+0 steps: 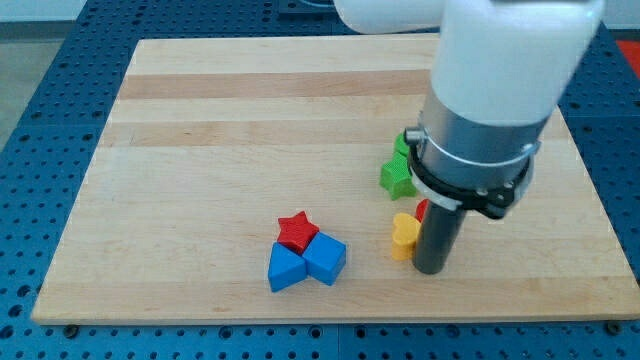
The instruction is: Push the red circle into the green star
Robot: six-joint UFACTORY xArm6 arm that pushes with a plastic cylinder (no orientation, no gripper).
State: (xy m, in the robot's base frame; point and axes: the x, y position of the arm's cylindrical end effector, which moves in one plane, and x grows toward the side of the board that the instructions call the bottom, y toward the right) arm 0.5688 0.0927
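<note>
My tip, a smooth dark rod with no fingers to part or close, rests on the pale wooden board. The red circle, mostly hidden, touches its left side above a yellow block; the green star sits just beyond. Farther left cluster a red star and two blue blocks.

Arm: big white cylindrical housing up top, smooth, no markings. Below it a grey metal collar w/ a black clamp ring. Ends in a straight dark rod; my tip blunt, dark grey.
</note>
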